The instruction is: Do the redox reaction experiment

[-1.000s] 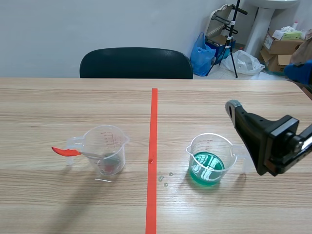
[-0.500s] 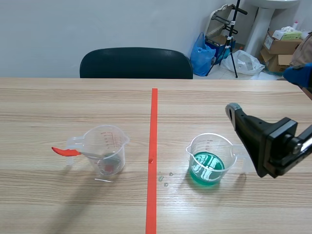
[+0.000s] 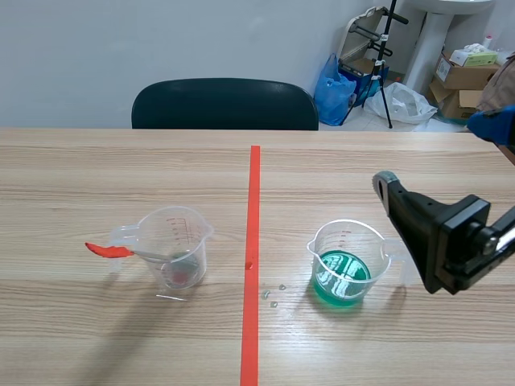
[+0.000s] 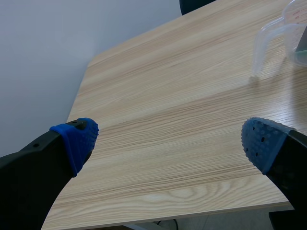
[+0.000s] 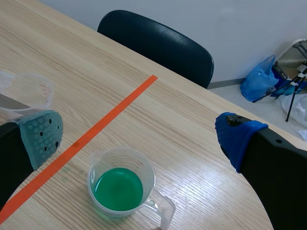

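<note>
A clear beaker (image 3: 348, 261) holding green liquid (image 5: 118, 189) stands right of the red tape line. My right gripper (image 5: 139, 134) hovers open above and just right of it, both fingers (image 3: 406, 225) showing in the scene view. A second clear beaker (image 3: 177, 248) stands left of the line with a red-handled spoon (image 3: 110, 250) resting in it. My left gripper (image 4: 168, 143) is open over bare table near the table's edge, with that beaker's handle (image 4: 267, 39) far ahead. The left arm does not show in the scene view.
A few small clear bits (image 3: 273, 294) lie by the tape line (image 3: 252, 265) near the green beaker. A black chair (image 3: 225, 103) stands behind the table. Bags and boxes (image 3: 463, 72) sit at the back right.
The right gripper has sunk very slightly. Both beakers and the spoon lie as before.
</note>
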Controlling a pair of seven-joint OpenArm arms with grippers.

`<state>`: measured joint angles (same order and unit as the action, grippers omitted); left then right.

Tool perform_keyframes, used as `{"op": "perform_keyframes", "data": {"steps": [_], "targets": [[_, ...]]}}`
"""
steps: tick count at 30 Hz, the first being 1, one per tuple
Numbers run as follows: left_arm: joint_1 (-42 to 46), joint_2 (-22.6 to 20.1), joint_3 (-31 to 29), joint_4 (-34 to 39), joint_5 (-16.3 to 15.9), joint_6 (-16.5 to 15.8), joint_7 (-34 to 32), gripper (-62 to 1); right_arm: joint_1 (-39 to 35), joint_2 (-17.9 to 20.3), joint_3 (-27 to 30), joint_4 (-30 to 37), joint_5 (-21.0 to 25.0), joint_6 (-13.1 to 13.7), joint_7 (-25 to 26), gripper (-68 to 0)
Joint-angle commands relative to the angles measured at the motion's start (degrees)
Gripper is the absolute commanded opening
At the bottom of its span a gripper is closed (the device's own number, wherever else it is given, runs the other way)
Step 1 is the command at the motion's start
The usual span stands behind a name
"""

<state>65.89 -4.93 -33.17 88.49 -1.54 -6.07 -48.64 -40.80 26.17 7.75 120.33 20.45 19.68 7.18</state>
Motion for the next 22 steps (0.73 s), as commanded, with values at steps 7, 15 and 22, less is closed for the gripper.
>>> {"op": "perform_keyframes", "data": {"steps": [7,15,22], "targets": [[0.6,0.3,-0.1,0.8,-0.4,0.1,-1.0,1.4,0.7,0.2,0.0,0.8,0.8,-0.4,0.8,0.4],[0.6,0.3,-0.1,0.8,-0.4,0.1,-1.0,1.4,0.7,0.2,0.0,0.8,0.8,-0.4,0.1,0.4],[0.6,0.3,-0.1,0.8,-0.4,0.1,-1.0,1.4,0.7,0.2,0.0,0.8,0.8,-0.4,0.1,0.4]]}}
